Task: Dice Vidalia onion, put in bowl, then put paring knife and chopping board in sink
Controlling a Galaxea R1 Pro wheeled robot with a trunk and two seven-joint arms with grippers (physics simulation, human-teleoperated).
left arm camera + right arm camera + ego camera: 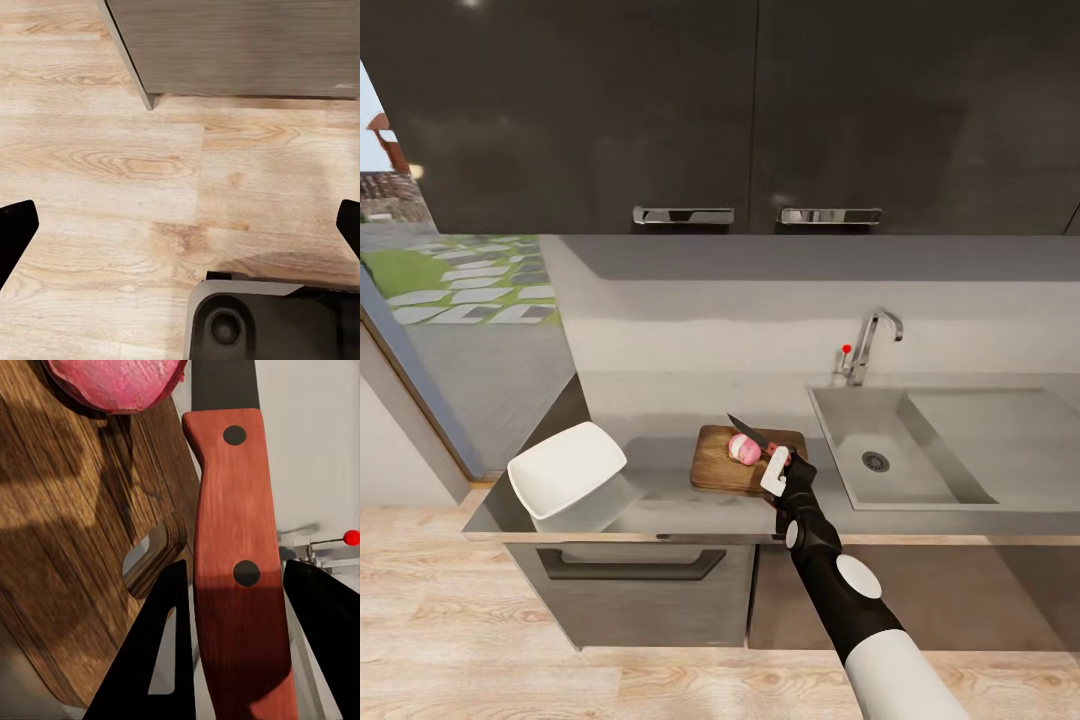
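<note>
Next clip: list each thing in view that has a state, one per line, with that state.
Pinkish round onion: cut, lying on the board.
Dark brown wooden chopping board: flat on the countertop, left of the sink.
Reddish-brown-handled paring knife: gripped, blade over the onion.
Right claw: shut on the knife handle.
Left claw: open, over wood floor.
White glossy squarish bowl: empty, tilted.
Matte grey sink: empty, tap off.

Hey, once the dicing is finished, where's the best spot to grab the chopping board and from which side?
Probably the slot-handle end of the chopping board. That end points toward the sink and the right pincer, now shut on the paring knife. Come in from the sink side, one finger through the slot, as the board lies flat on the countertop.
</note>
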